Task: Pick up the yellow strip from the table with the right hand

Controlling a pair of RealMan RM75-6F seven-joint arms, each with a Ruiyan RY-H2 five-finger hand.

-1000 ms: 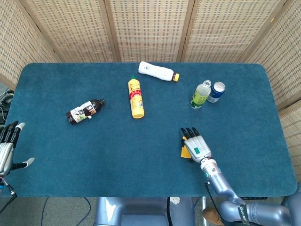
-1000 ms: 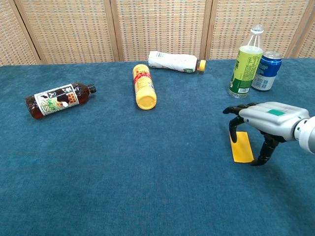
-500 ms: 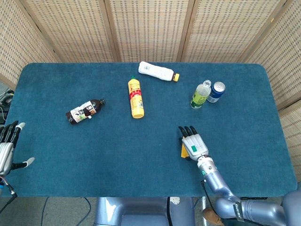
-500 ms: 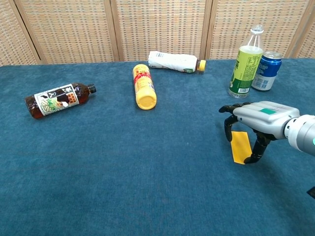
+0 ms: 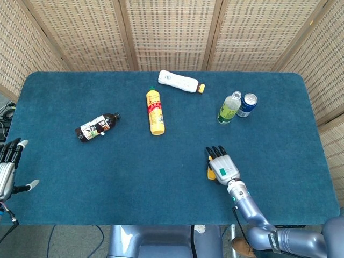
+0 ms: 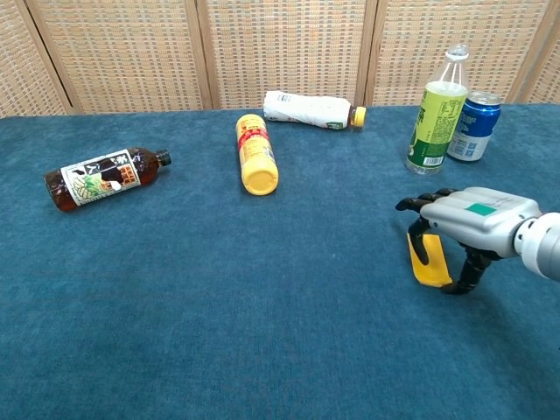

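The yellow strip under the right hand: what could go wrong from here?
The yellow strip is thin, and only its left edge seems lifted between the fingers of the right hand; it may slip back onto the table. The hold is hard to judge, because the hand covers most of the strip in the head view.

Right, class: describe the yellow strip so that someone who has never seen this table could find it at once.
Start at the blue table and find the robot's right hand near the front edge. The yellow strip lies under that hand, between its curled fingers. Unlike the yellow bottle further back, it is small, thin and has no label.
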